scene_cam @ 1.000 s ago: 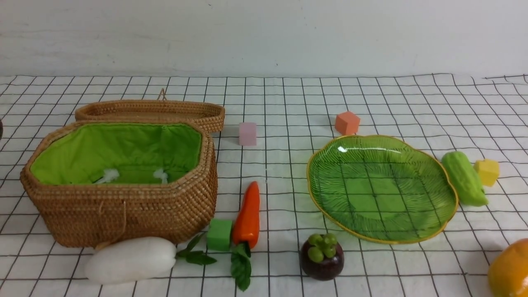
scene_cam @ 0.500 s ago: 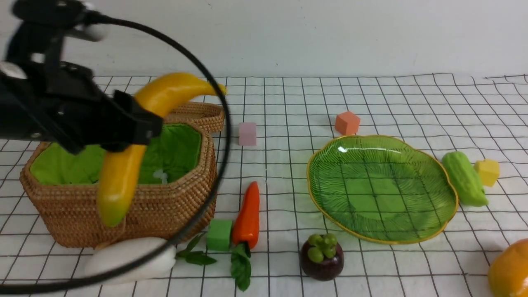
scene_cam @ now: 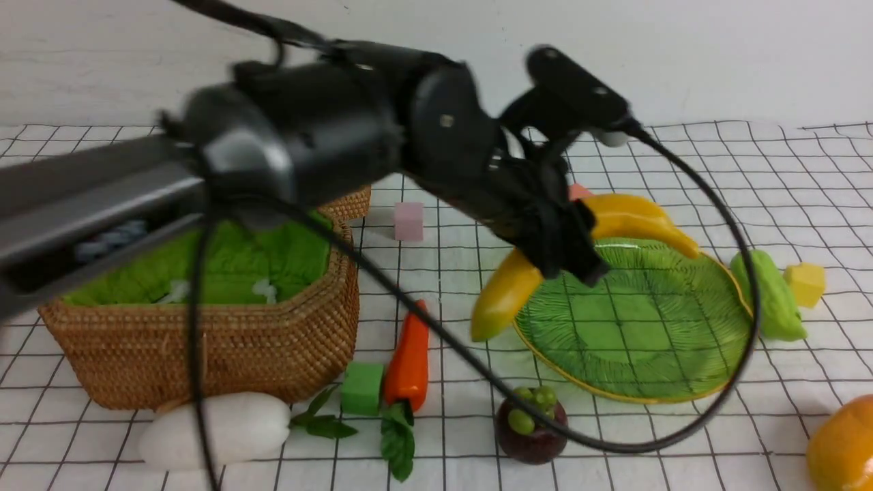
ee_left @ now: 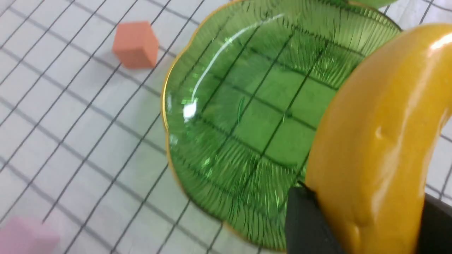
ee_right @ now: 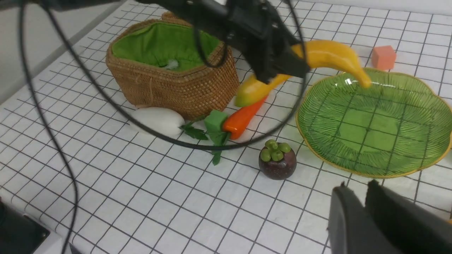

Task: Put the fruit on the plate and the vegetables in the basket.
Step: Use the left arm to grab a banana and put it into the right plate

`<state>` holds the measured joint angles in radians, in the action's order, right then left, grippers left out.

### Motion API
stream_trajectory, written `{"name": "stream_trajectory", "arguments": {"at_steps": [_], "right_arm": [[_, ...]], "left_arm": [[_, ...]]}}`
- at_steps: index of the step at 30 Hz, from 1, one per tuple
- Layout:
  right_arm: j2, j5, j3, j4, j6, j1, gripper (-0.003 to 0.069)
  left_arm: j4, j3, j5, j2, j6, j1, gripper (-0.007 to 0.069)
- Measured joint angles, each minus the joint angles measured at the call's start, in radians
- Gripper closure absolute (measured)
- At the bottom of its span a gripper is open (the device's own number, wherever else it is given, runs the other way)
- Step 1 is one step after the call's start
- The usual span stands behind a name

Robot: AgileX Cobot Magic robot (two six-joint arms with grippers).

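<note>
My left gripper (scene_cam: 566, 245) is shut on the yellow banana (scene_cam: 634, 218), holding it in the air over the left rim of the green plate (scene_cam: 641, 320). In the left wrist view the banana (ee_left: 381, 141) fills the space between both black fingers above the plate (ee_left: 247, 116). The mangosteen (scene_cam: 532, 426) stands in front of the plate and the mango (scene_cam: 846, 447) lies at the right edge. The basket (scene_cam: 204, 354) stands open on the left, with the white eggplant (scene_cam: 215, 429) and orange carrot (scene_cam: 409, 354) beside it. The gourd (scene_cam: 771, 296) lies right of the plate. My right gripper (ee_right: 356, 187) is shut and empty, high above the table.
Foam cubes lie about: a pink cube (scene_cam: 409, 221) behind the basket's right side, a green cube (scene_cam: 363, 389) against the carrot, a yellow cube (scene_cam: 806, 283) by the gourd, an orange cube (ee_left: 136, 44) behind the plate. The left arm's cable (scene_cam: 682, 436) loops over the mangosteen.
The left arm has swung in from the left with the banana, from over the basket to over the plate's left rim. Nothing on the table has moved.
</note>
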<state>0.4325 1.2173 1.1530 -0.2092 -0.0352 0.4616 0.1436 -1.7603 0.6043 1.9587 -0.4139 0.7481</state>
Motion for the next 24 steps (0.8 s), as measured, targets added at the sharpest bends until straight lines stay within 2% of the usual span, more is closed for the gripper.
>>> {"name": "stream_trajectory", "arguments": {"at_steps": [7,12,19,20,22,24], "right_arm": [[0.0,0.019,0.0,0.004,-0.008,0.0,0.0557],[0.0,0.046,0.0,0.042,-0.034,0.0,0.0557],[0.0,0.047,0.0,0.053,-0.046,0.0,0.0557],[0.0,0.047,0.0,0.053,-0.048,0.0,0.0556],[0.0,0.047,0.0,0.053,-0.048,0.0,0.0554],[0.0,0.047,0.0,0.053,-0.048,0.0,0.0552]], "left_arm": [[-0.006,-0.366,0.001,0.33,0.026,0.017,0.0315],[-0.008,-0.454,-0.016,0.435,0.03,0.017,0.0303],[-0.02,-0.459,-0.036,0.458,0.035,0.016,0.0097],[-0.023,-0.461,-0.024,0.449,0.051,0.016,0.0046],[-0.023,-0.461,0.012,0.427,0.086,0.016,0.0008],[-0.023,-0.461,0.083,0.388,0.134,0.016,0.0004]]}}
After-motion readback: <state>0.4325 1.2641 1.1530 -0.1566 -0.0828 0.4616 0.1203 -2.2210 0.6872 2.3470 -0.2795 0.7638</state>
